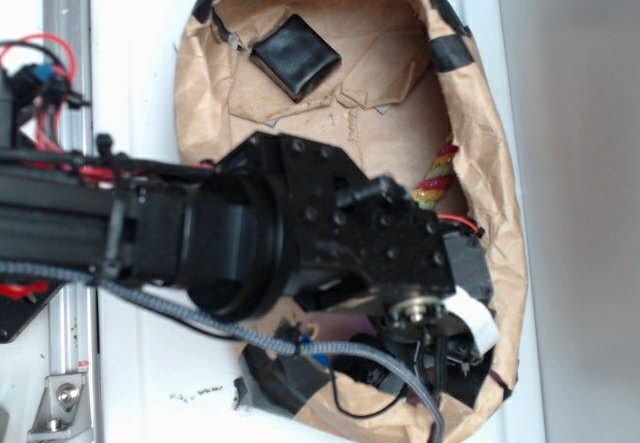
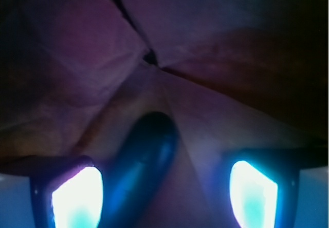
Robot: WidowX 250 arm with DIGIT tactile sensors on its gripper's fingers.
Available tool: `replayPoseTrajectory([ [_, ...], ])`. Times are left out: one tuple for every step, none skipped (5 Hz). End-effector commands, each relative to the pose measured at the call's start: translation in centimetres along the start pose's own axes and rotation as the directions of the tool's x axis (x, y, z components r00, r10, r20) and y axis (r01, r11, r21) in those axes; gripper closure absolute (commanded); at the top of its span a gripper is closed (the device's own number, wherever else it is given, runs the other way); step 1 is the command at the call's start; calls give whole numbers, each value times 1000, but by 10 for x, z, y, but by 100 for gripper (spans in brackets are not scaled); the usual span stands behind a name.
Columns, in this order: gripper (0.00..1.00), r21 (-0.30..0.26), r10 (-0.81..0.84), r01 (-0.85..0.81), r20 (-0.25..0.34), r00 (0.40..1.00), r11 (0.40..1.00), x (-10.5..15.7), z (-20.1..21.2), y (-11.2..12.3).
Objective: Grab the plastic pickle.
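In the wrist view the plastic pickle [image 2: 141, 171] is a dark, glossy, rounded piece lying on crumpled brown paper [image 2: 103, 68]. It lies between my two glowing fingertips, close against the left fingertip [image 2: 77, 197] and well apart from the right one [image 2: 252, 194]. My gripper [image 2: 164, 197] is open around it, low over the paper. In the exterior view the arm and wrist [image 1: 330, 228] cover the lower part of the paper bag [image 1: 500, 193], and both the pickle and the fingers are hidden there.
A flat black square pad [image 1: 295, 56] lies at the back of the bag. A red-yellow-green twisted rope [image 1: 437, 176] runs along the bag's right wall. Black tape strips [image 1: 452, 51] mark the rim. Grey cable [image 1: 200, 313] trails under the arm.
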State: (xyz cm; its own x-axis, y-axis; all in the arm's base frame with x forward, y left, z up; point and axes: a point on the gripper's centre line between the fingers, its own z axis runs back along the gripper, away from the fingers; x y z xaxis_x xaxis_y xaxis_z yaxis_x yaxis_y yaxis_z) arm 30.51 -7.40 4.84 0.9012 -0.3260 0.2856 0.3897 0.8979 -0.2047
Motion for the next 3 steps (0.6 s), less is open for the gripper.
replayPoseTrajectory([
  [0,106,0,9,-90,996,994,2,-16,-5],
  [0,173,31,-10,-118,993,985,-11,-11,6],
  [0,196,78,-55,-113,991,979,-17,5,19],
])
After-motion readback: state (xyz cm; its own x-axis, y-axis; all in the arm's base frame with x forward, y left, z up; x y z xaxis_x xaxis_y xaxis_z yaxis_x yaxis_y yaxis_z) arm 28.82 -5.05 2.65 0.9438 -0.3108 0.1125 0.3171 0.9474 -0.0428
